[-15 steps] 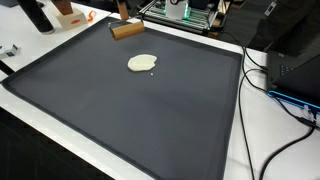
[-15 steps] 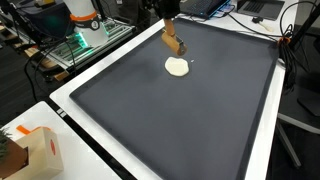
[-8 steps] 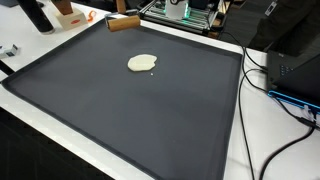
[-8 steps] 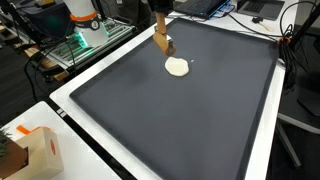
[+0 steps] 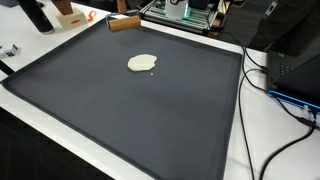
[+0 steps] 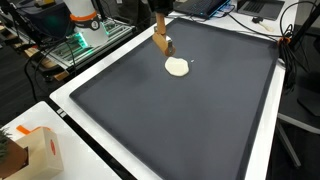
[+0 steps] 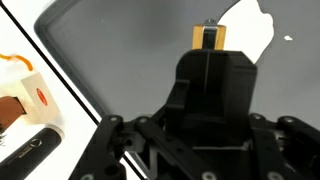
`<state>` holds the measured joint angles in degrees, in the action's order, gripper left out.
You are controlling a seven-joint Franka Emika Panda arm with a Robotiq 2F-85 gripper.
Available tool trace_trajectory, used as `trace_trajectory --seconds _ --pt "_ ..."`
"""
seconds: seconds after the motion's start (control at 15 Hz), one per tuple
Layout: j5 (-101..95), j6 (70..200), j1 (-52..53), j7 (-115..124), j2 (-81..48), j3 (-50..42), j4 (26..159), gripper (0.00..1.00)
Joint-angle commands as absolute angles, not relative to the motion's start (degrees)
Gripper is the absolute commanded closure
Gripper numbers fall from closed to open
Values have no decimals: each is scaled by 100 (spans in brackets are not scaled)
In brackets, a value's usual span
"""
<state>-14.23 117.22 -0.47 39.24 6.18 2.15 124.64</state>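
A tan wooden dough roller (image 6: 163,44) hangs over the far part of the dark grey mat (image 6: 190,120), and my gripper (image 6: 159,32) is shut on its top end. In an exterior view the wooden roller (image 5: 124,22) shows near the mat's (image 5: 120,110) back edge. A flat cream-coloured blob (image 6: 177,67) lies on the mat just beside and below the roller, apart from it; the blob (image 5: 142,63) is also visible from the opposite side. In the wrist view the roller (image 7: 209,37) sticks out past my gripper (image 7: 209,48), whose body hides the fingertips, with the blob (image 7: 247,28) behind it.
The mat lies on a white table (image 6: 70,95). An orange and white box (image 6: 35,150) stands off the mat's near corner. Black equipment (image 5: 295,60) and cables (image 5: 262,85) crowd one side. Electronics (image 5: 185,12) sit behind the mat's far edge.
My gripper has carried the wooden roller a short way toward the mat's far edge during the first half second, and the roller hangs straighter. Since then nothing has moved.
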Motion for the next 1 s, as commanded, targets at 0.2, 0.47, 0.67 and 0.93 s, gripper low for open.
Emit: trace_trajectory --seconds 0.2,0.47,0.67,0.93 --pt "-1539 11604 -52 4084 548 270 12410 77" --pt "-2401 11355 6 5352 265 438 12330 77" --pt "-3045 10986 140 6337 20 520 12248 77" --pt "-3385 10370 354 7061 -297 545 12074 77"
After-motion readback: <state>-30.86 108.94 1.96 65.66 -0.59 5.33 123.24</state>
